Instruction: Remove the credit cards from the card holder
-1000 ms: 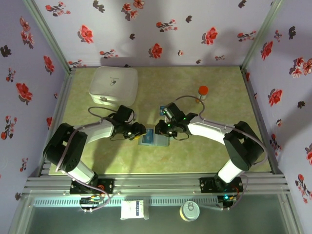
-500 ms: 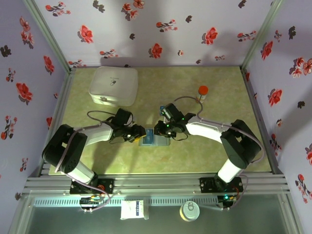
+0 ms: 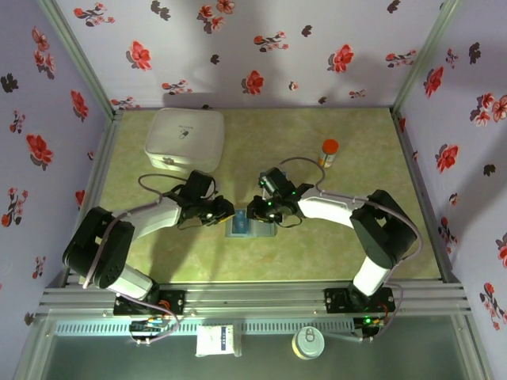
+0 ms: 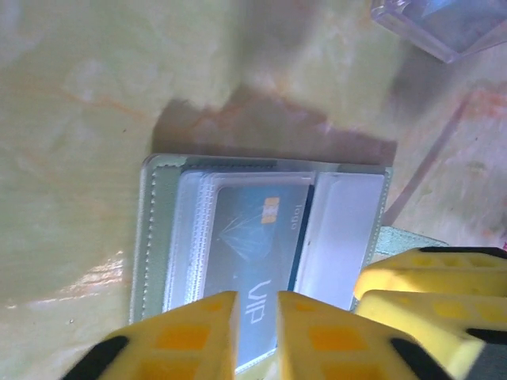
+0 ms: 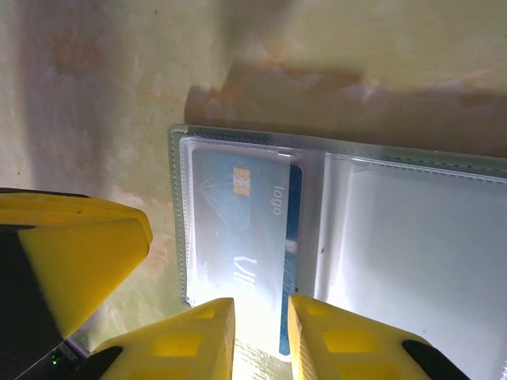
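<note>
The card holder [image 3: 249,227] lies open and flat on the green table between my two arms. In the left wrist view its clear pockets [image 4: 198,237] hold a pale blue credit card [image 4: 253,229] marked VIP, with a darker blue card's edge [image 4: 297,253] behind it. My left gripper [image 3: 230,214] [image 4: 257,336] stands over that card's near end, its jaws a narrow slit apart. My right gripper [image 3: 255,212] [image 5: 261,340] hovers at the holder's [image 5: 178,206] edge over the same cards [image 5: 238,214], jaws slightly apart with nothing pinched. The darker card [image 5: 293,237] sticks out a little past the holder's edge.
A white rounded-square box [image 3: 184,139] sits at the back left, and an orange-capped bottle [image 3: 329,152] at the back right. A clear plastic piece [image 4: 444,28] lies just beyond the holder. Flowered walls close in three sides of the table.
My left gripper's jaws have narrowed over the card. Both arms have shifted only slightly, and the holder stays between them.
</note>
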